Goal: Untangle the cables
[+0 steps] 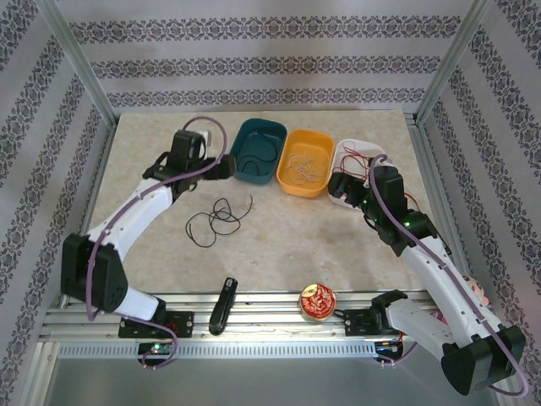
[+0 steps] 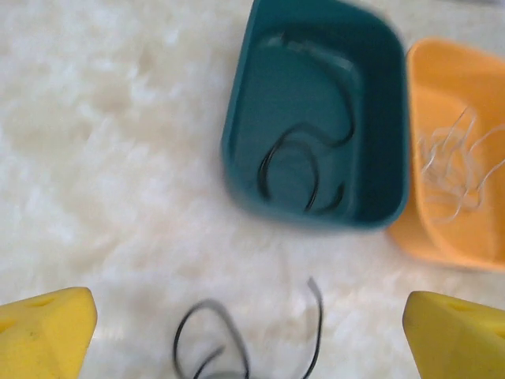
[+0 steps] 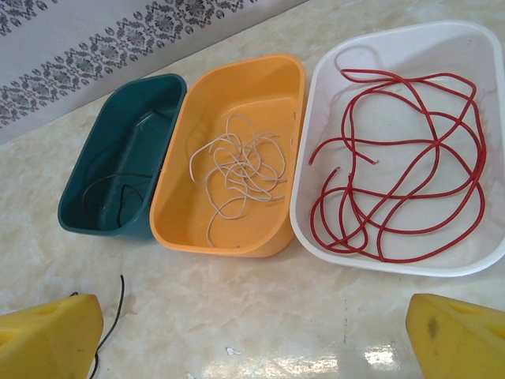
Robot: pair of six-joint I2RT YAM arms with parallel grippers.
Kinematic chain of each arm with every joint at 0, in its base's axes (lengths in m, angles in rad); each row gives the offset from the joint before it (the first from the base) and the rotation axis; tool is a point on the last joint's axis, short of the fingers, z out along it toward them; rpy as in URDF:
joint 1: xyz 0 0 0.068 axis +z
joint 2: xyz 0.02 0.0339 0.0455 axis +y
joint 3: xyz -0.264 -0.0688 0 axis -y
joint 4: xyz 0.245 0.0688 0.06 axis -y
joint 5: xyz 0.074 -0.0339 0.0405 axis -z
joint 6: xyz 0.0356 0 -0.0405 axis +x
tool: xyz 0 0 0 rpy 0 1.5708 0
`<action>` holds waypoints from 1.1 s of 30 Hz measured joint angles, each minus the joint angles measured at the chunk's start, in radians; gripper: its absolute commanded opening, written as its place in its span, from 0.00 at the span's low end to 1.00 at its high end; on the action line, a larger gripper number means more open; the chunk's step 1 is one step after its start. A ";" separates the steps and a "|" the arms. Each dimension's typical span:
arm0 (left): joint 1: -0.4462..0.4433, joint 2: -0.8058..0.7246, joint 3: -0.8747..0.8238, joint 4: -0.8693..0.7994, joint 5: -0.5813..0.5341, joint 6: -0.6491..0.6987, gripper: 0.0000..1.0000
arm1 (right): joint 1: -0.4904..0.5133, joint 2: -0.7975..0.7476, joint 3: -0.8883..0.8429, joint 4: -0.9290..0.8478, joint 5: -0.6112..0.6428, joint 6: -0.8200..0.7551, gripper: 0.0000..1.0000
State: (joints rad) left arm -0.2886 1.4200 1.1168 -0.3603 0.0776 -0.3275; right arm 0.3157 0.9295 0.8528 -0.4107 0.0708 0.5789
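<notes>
Yellow fingers [image 2: 43, 328] lower corners: left gripper [image 2: 251, 335] & right gripper [image 3: 252, 335] both spread wide, empty. Right wrist cam shows red cables [image 3: 398, 146] in white bin [image 3: 387, 110]; tin [image 1: 317, 302] print bottom center of top cam unreadable.

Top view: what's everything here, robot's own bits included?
Teal plastic tub: one, far side, leftmost.
Orange plastic tub: one, middle.
White plastic tub: one, rightmost.
Thin black cable: one in teal tub; loose tangle on tabletop.
Thin white cables: several, orange tub.
Thin red cable: count unclear, white tub.
Black oblong object: one, near edge.
Red round tin: one, near edge.
Left gripper: one, yellow-tipped, open, by teal tub.
Right gripper: one, yellow-tipped, open, by white tub.
</notes>
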 measured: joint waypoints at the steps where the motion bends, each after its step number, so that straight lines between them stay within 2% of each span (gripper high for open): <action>1: 0.000 -0.040 -0.050 -0.014 -0.002 -0.006 1.00 | 0.000 0.001 -0.002 0.001 -0.002 0.000 0.98; 7: -0.029 -0.283 -0.260 -0.155 -0.038 -0.047 0.84 | 0.000 0.003 -0.011 0.004 -0.005 0.000 0.98; 11: -0.088 -0.435 -0.356 -0.211 -0.038 -0.110 0.72 | 0.000 0.004 -0.032 0.019 -0.005 0.013 0.98; 14: -0.142 -0.487 -0.411 -0.217 -0.041 -0.166 0.65 | 0.000 0.017 -0.042 0.029 -0.004 0.026 0.98; 20: -0.174 -0.428 -0.478 -0.192 -0.038 -0.262 0.53 | 0.000 0.044 -0.043 0.040 0.000 0.047 0.98; 31: -0.182 -0.225 -0.482 -0.063 -0.050 -0.288 0.47 | -0.006 0.036 -0.051 0.041 0.012 0.048 0.98; 33: -0.182 -0.187 -0.478 -0.051 -0.062 -0.290 0.41 | -0.006 0.036 -0.051 0.041 0.012 0.048 0.98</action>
State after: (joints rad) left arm -0.4706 1.2335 0.6392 -0.4110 0.0154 -0.6174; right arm 0.3092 0.9657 0.8021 -0.3695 0.0830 0.6266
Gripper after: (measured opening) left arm 0.452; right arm 0.983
